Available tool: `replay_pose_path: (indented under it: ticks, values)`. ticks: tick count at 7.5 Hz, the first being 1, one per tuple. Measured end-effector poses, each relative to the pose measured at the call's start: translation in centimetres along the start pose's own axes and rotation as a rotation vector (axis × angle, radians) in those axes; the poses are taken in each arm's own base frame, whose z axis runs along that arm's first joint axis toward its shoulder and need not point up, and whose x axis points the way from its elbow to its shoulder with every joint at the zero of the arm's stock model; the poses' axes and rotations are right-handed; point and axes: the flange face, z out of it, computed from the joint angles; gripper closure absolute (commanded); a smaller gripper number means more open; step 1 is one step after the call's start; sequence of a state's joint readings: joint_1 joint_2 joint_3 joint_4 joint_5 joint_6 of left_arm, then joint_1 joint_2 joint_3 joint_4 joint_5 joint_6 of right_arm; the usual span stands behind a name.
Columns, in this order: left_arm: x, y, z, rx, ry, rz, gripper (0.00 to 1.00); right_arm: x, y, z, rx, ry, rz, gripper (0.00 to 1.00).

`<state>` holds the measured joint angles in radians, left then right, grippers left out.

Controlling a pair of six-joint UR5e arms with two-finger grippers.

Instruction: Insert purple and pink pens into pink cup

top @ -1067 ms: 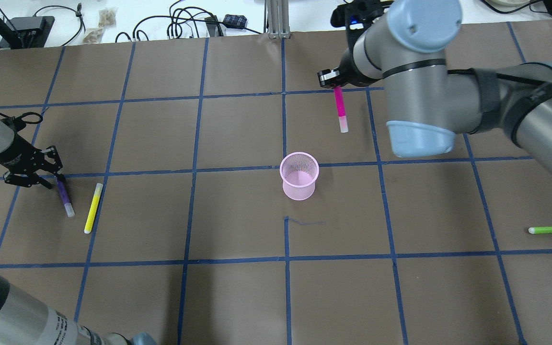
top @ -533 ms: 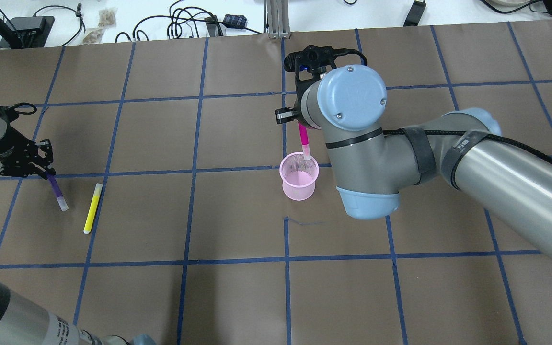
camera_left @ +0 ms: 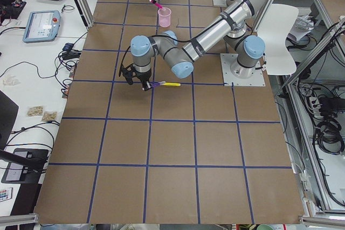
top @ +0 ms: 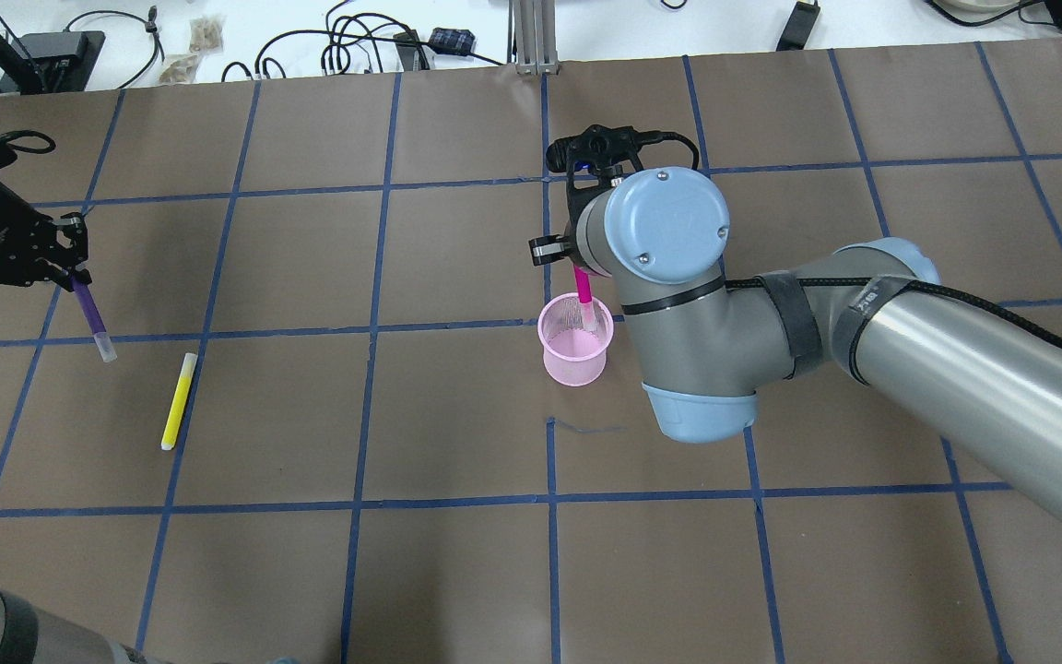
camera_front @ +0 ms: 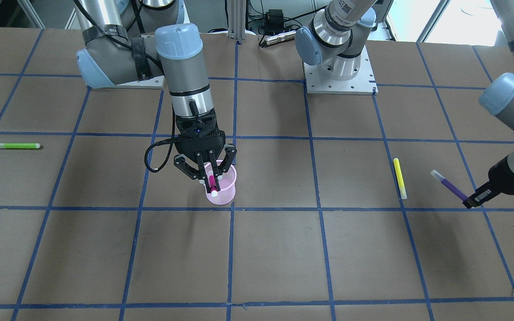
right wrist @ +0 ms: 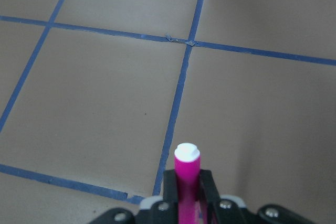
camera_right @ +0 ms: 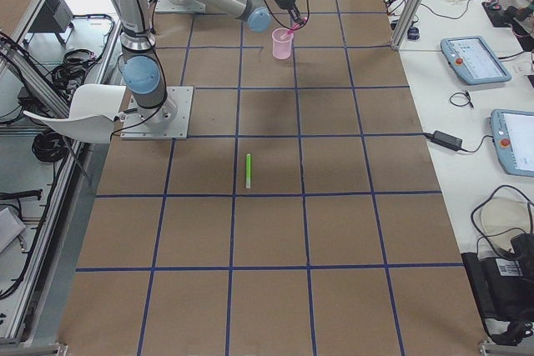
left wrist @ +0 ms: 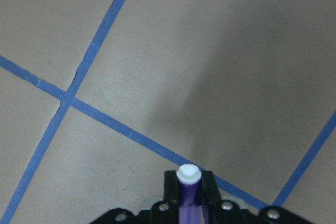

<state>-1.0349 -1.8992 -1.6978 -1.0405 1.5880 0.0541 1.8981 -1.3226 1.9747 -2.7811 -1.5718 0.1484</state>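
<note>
Overhead exterior view, near to far. Table [top: 457, 572]: matte brown paper with a blue tape grid. Yellow pen [top: 177, 401] lies flat on the paper, a slim cylinder with its paler cap at the far end, touching nothing.

Pink cup [top: 573, 350] stands upright near the middle. It has a mesh wall, a tapered body and a round open mouth. Pink pen [top: 583, 300] has a glossy magenta barrel and hangs nearly upright, slightly tilted, white cap end down. Its lower end is at the cup's mouth by the far rim; cannot tell how deep it goes. Right gripper [camera_front: 211, 176], black with two fingers, is clamped on the upper barrel, and the wrist view shows both fingers pressed against it.

Far left, purple pen [top: 92, 318] has a purple barrel and a white cap. It is off the paper, tilted with the cap end lowest, well apart from the cup. Left gripper [top: 73, 274] pinches its upper end, jaws closed on it.

Front-facing view: green pen [camera_front: 16, 146] lies flat and alone on the robot's right side.
</note>
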Motion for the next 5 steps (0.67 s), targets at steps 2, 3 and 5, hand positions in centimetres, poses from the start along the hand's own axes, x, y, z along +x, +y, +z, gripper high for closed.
replay_pose_path:
  ticks: [2,3,5]
  values:
    - [3.9,1.5,-4.2,0.071,-0.017,0.019,1.00,-0.1,0.2,0.6,-0.016,-0.004,0.072,0.01]
    - [6.3,2.8,-6.6,0.111,-0.023,0.025,1.00,0.1,-0.1,0.7,-0.015,-0.003,0.066,0.00]
    - [13.3,6.5,-10.4,0.175,-0.004,-0.001,1.00,2.4,-2.3,0.2,0.001,0.021,0.014,0.00]
